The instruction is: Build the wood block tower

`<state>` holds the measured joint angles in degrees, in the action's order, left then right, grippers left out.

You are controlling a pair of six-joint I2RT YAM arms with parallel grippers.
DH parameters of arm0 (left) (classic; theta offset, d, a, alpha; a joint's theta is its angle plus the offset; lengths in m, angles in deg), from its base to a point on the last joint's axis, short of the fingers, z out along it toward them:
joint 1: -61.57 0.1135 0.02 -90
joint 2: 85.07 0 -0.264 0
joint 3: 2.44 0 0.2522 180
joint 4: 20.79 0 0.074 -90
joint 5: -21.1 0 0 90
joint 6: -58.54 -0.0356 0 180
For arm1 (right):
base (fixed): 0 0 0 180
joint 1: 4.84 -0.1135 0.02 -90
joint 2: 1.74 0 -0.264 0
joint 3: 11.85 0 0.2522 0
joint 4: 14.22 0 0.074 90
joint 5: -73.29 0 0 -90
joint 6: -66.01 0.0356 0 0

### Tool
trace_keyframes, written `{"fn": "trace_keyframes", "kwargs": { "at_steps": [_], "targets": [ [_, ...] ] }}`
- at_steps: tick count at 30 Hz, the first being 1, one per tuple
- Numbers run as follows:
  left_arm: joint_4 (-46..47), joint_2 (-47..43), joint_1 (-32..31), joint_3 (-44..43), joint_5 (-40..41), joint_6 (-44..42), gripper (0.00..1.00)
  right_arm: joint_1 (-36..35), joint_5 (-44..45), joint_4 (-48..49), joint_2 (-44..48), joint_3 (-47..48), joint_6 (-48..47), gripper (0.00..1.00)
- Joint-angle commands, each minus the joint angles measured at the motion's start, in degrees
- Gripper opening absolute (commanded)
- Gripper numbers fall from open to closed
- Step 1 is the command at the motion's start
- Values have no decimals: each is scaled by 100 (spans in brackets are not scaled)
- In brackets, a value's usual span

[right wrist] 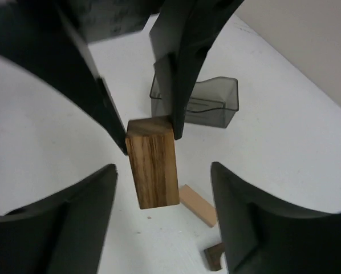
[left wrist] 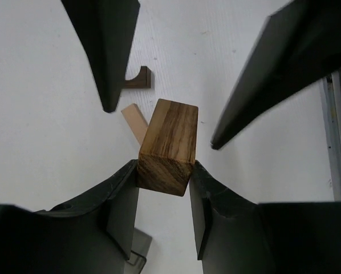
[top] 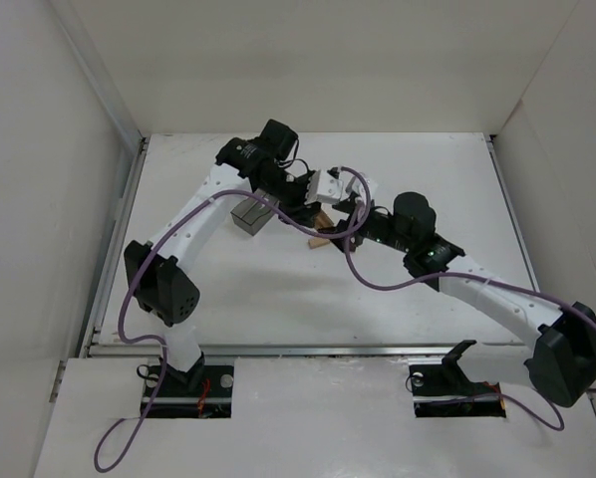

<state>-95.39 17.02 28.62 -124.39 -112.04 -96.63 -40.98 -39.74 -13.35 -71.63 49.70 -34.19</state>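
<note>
Over the middle of the white worktop, the left end effector pinches one end of a striped brown wood block, holding it in the air. The right end effector stands wide on either side of the block, not touching it. Below lie a tan block and a dark brown piece, near each other. A grey bin sits to their left.

The left arm and right arm reach forward and bend inward, wrists facing tip to tip. The left fingers pinch one end of a wood block. The right fingers stand spread either side of its other end, touching nothing.
</note>
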Motion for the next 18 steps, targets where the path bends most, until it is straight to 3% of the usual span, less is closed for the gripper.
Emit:
{"fn": "trace_keyframes", "kwargs": {
  "at_steps": [1, 2, 8, 18],
  "targets": [
    [545, -180, -19, 454, 673, 539, 0, -60, 474, 427, 159, 64, 500, 79],
    [660, -180, -19, 569, 875, 671, 0, -60, 553, 426, 212, -41, 562, 100],
    [1722, -119, -19, 1544, 2168, 1190, 0, -60, 1835, 226, 862, -560, 1449, 100],
    [2595, 338, -71, 2477, 2555, 1981, 0, 46, 2960, -338, 1311, -894, 2223, 100]
  ]
}}
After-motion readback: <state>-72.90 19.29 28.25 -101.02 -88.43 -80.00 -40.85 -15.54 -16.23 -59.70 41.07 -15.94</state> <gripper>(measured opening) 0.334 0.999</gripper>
